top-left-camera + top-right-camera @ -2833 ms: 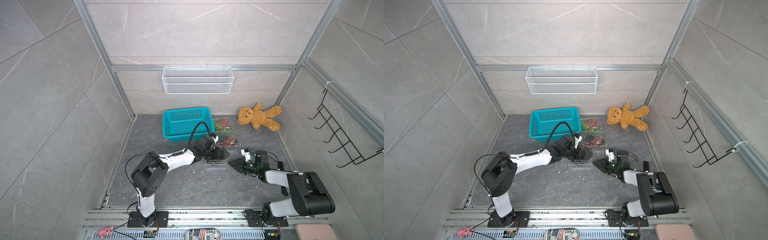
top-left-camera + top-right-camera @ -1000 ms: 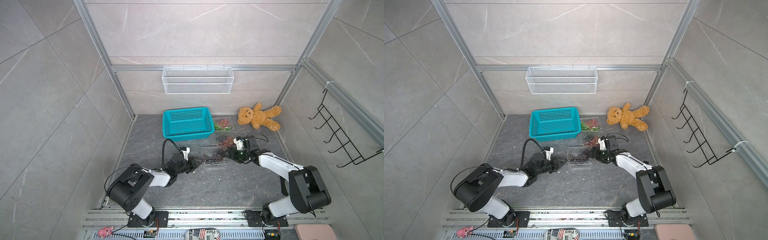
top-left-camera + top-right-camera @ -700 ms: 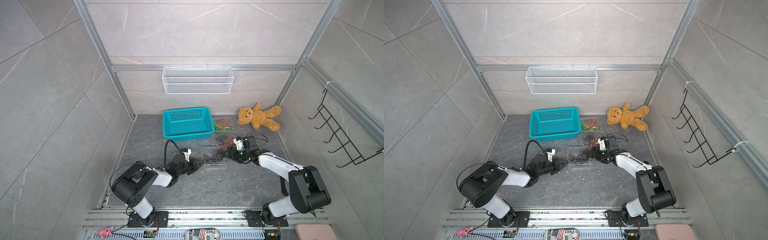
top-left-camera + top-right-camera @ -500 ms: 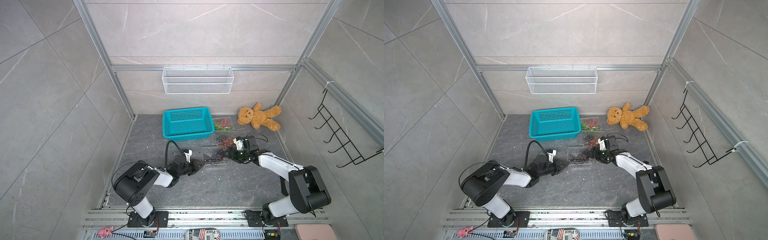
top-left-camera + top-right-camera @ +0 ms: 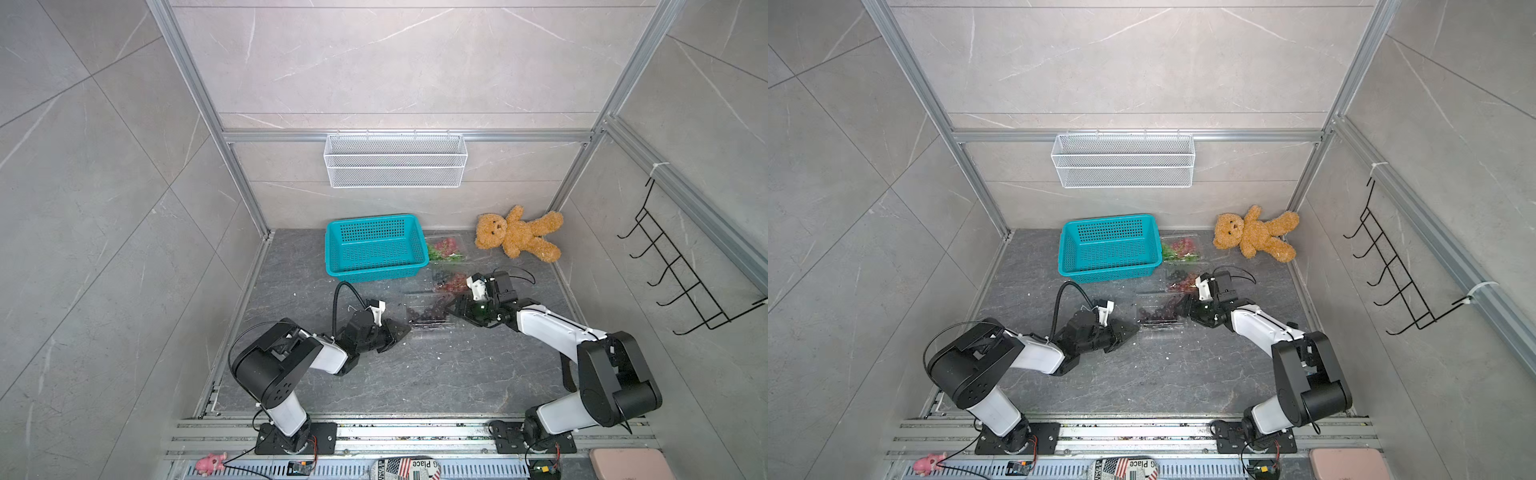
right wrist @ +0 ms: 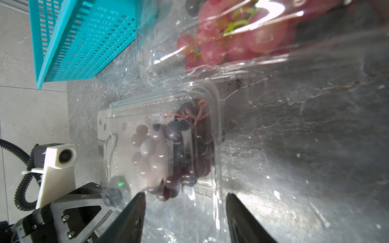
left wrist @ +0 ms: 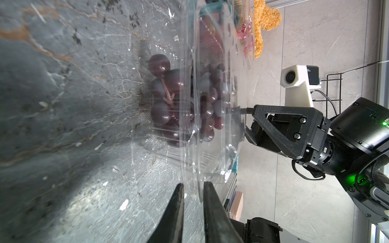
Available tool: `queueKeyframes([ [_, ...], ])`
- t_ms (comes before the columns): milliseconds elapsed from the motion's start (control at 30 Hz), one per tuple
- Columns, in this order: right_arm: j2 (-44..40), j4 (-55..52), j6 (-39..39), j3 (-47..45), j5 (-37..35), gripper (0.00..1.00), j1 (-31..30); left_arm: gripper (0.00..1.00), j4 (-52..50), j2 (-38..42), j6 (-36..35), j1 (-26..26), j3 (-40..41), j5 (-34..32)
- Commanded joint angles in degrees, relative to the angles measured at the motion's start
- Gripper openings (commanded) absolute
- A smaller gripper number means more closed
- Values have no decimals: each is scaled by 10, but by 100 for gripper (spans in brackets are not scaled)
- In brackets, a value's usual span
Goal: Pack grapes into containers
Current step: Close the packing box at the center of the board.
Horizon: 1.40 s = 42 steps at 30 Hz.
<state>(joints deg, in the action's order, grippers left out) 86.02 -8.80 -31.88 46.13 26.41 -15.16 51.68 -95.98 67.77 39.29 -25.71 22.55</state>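
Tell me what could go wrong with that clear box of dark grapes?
The left end effector straddles only the thin rim of the box; the flimsy plastic could buckle or slip out. The right end effector stands open at the other end, so a pull might drag or tip the box and spill the dark grapes.

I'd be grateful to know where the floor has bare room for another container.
Widest bare floor: between the left arm and right arm, in front of the dark-grape container. Also bare: left of the teal basket, up to the wall. Crowded: basket to teddy bear, where the other containers, left gripper and right gripper sit.
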Motion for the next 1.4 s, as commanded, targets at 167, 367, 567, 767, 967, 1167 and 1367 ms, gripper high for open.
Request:
queueKeyframes([
  [167,-1,4,1,-5,-6,63,-4,11,5,-6,-4,2,-11,-15],
  [367,-2,5,-1,-5,-4,63,-4,4,-6,1,-10,3,-11,-17],
  [567,-18,-9,5,-1,-6,63,-4,13,-81,42,-37,2,-13,-21],
  [767,-53,-59,28,12,-34,67,-3,67,-410,164,-143,-9,-95,-89],
  [967,-44,-68,39,10,-43,68,-4,99,-521,131,-194,-68,-195,-48],
  [1167,-12,-41,29,10,-31,65,-4,99,-473,-3,-176,-68,-268,26],
  [1367,23,-17,21,15,-12,63,-4,99,-443,-52,-160,-49,-302,36],
])
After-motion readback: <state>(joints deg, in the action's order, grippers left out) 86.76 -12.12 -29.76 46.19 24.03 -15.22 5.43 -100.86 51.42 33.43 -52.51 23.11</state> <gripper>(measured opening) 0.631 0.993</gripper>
